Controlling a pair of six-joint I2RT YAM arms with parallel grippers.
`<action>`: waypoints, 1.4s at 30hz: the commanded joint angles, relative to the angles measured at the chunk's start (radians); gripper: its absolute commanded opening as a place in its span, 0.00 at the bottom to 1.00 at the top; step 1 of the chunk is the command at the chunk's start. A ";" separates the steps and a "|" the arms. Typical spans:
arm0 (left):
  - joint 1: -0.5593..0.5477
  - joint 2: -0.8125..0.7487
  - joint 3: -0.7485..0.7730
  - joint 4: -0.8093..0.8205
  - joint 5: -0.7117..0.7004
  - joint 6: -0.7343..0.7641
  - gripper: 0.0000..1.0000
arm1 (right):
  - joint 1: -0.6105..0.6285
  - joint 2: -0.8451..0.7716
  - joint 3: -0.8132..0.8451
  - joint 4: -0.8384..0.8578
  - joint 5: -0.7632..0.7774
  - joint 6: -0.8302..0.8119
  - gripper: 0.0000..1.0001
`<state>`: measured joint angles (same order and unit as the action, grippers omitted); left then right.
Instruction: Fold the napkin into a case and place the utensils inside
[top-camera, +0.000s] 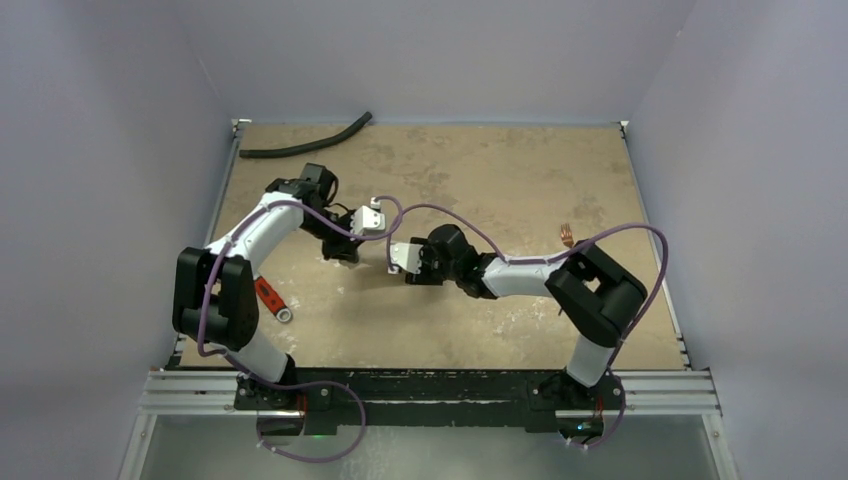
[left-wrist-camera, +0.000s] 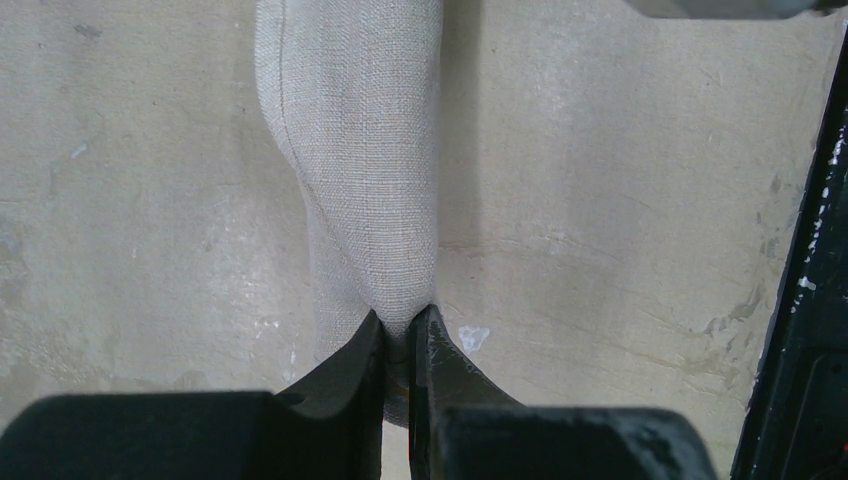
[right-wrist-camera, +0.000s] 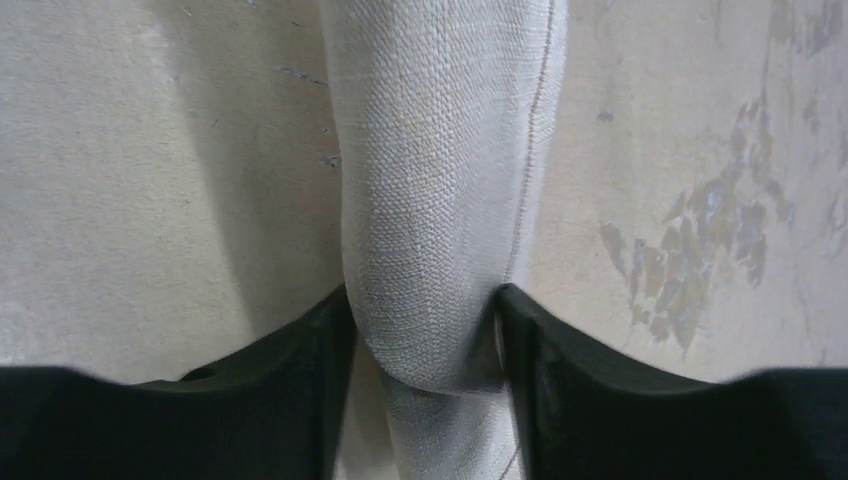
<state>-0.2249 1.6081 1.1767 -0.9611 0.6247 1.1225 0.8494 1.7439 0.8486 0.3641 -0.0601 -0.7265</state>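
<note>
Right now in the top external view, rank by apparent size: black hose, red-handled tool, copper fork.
1. Black hose
2. Red-handled tool
3. Copper fork
Tool and fork are each partly hidden, so their order is unsure.

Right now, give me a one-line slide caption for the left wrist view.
Left gripper shut on a narrow fold of the beige napkin, which stretches away over the mottled tabletop.

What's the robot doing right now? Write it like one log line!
left fingers: pinched shut on napkin | right fingers: straddling napkin, grip unclear | fork: lying apart from napkin
</note>
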 joint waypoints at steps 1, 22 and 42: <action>0.017 0.002 0.058 -0.034 0.062 0.041 0.00 | 0.000 -0.007 0.038 0.037 0.027 0.002 0.47; 0.028 0.115 0.093 -0.476 0.073 0.259 0.00 | -0.001 0.090 0.309 -0.963 -0.641 0.132 0.06; 0.035 0.591 0.232 -0.476 -0.025 0.286 0.00 | -0.120 0.152 0.403 -0.895 -0.518 0.131 0.99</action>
<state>-0.1928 2.1345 1.3666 -1.4620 0.6464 1.3647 0.7742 1.9339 1.2663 -0.5674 -0.7109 -0.5915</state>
